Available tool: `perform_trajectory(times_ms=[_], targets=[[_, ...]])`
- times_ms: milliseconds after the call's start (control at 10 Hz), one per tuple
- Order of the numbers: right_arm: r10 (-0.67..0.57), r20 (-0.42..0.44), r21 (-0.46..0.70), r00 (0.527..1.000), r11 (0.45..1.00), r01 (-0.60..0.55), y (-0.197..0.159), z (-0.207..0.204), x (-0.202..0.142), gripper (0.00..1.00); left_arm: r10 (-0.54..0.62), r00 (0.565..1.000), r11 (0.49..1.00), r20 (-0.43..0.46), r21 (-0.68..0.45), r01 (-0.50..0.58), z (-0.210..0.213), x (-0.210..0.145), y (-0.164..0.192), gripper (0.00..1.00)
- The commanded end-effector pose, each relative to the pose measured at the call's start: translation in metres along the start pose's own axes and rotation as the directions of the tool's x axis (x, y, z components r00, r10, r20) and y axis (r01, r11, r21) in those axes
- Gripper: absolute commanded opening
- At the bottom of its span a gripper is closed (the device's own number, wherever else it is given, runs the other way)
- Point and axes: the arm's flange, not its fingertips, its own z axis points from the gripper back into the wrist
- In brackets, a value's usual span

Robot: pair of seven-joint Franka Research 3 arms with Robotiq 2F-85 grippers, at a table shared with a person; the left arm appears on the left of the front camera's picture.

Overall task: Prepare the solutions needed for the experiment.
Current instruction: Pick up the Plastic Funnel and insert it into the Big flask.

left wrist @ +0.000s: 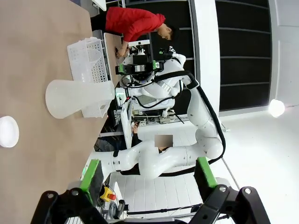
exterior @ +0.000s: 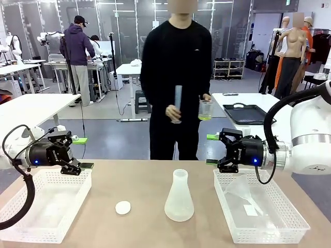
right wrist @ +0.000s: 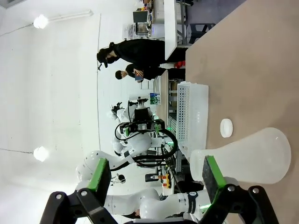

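Observation:
The solutions show as a shallow layer of pale yellow-green liquid [exterior: 205,117] in a clear beaker [exterior: 206,109]. A person across the table holds the beaker in one hand and a tall clear measuring cylinder [exterior: 178,103] in the other. An empty conical flask [exterior: 179,196] stands mid-table, also in the left wrist view [left wrist: 77,98] and the right wrist view [right wrist: 247,156]. My left gripper [exterior: 83,153] hovers open over the left basket, nothing between its fingers [left wrist: 91,173]. Over the right basket my right gripper [exterior: 212,149] is open and empty too, pads [right wrist: 211,173] wide apart.
A white basket [exterior: 31,227] sits at the left. Another white basket [exterior: 289,227] at the right holds clear plastic ware. A small white round disc [exterior: 123,207] lies left of the flask. Bare tabletop lies between the baskets. Other tables and people are far behind.

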Motion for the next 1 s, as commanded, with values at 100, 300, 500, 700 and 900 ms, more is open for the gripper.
perform_trajectory(times_ms=[100,300,500,700,900], targets=[[0.329,-0.188,-0.285,0.925,0.883,-0.372,0.031,-0.022,0.006,1.00,0.001,1.000,1.000,-0.006,0.003,-0.001,-0.001,0.000,-0.004,1.00],[0.441,-0.367,-0.510,0.819,0.642,-0.573,0.054,-0.026,0.002,1.00,0.001,1.000,1.000,-0.006,0.003,-0.001,-0.001,0.000,-0.004,1.00],[0.446,-0.555,-0.577,0.702,0.401,-0.711,0.073,-0.026,-0.007,1.00,0.001,1.000,1.000,-0.006,0.003,-0.001,-0.001,0.000,-0.004,1.00],[0.406,-0.575,-0.616,0.711,0.358,-0.702,0.075,-0.029,-0.009,1.00,0.001,1.000,1.000,-0.006,0.003,-0.001,-0.001,0.000,-0.004,1.00],[0.426,-0.561,-0.516,0.710,0.491,-0.702,0.078,-0.026,-0.002,1.00,0.001,1.000,1.000,-0.006,0.003,-0.001,-0.001,0.000,-0.004,1.00]])
